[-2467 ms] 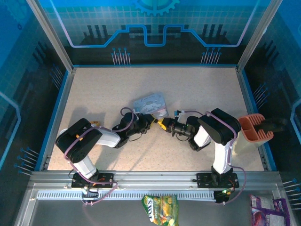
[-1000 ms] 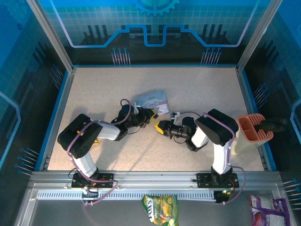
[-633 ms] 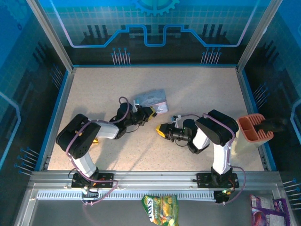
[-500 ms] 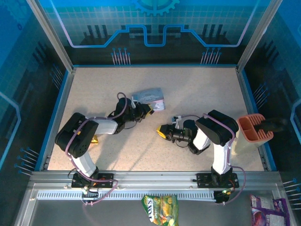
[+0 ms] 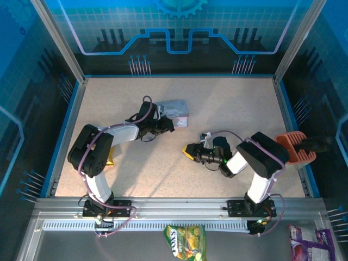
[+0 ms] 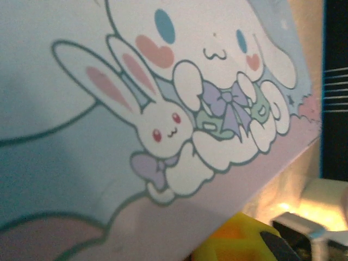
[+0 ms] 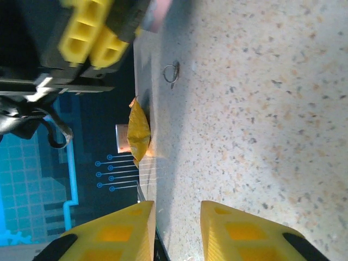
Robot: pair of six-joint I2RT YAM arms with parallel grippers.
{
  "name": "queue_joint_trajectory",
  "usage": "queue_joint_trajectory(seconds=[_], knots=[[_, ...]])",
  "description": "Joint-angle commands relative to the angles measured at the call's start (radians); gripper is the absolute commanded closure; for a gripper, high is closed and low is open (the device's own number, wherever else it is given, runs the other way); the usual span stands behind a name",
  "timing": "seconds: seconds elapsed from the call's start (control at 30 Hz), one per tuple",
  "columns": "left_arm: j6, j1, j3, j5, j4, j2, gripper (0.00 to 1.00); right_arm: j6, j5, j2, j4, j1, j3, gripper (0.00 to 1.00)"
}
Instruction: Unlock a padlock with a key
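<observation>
The one print with letters is on the green and yellow snack packet (image 5: 185, 242), which lies in front of the table's near rail; there, large pale letters stand near its top edge; they seem to begin with "LO", but they are too small to read with certainty; the purple packet (image 5: 307, 239) at the right has pale marks, too blurred to read; the pale blue tin (image 6: 163, 109) has cartoon drawings, a rabbit and a white long-eared animal with bows.

2 robot arms (image 5: 117, 134) (image 5: 262, 159), 1 cartoon tin (image 5: 177, 108), 3 snack pkts (image 7: 137, 130) (image 5: 185, 242) (image 5: 307, 240) (orange, green-yellow, purple), 1 orange holder (image 5: 296, 148), 1 tiny padlock (image 7: 171, 72) w/ wire loop
</observation>
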Motion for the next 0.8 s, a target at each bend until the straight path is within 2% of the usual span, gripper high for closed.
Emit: queue_joint_trajectory(seconds=[0.0,0.07,0.2,0.37,0.53,0.57,0.7,0.77], knots=[[0.139,0.008,0.052,-0.034,-0.116,0.026,1.0,-0.15,0.047,-0.109,-0.26,-0.001,0.022,0.7],[0.156,0.008,0.061,-0.042,-0.131,0.039,1.0,-0.222,0.083,-0.192,-0.405,0.008,0.038,0.69],[0.183,0.008,0.061,-0.06,-0.147,0.04,0.93,-0.354,0.176,-0.355,-0.649,0.033,0.072,0.67],[0.201,0.008,0.051,-0.103,-0.195,0.009,0.71,-0.517,0.298,-0.555,-0.905,0.051,0.115,0.64],[0.211,0.008,0.029,-0.157,-0.274,-0.089,0.49,-0.638,0.387,-0.719,-1.107,0.053,0.15,0.62],[0.223,0.007,0.03,-0.173,-0.311,-0.109,0.47,-0.651,0.401,-0.745,-1.131,0.052,0.152,0.61],[0.281,-0.044,0.096,-0.391,-0.618,-0.183,0.39,-0.683,0.437,-0.851,-1.231,0.038,0.144,0.57],[0.278,-0.057,0.091,-0.45,-0.706,-0.228,0.36,-0.694,0.437,-0.896,-1.267,0.026,0.133,0.55]])
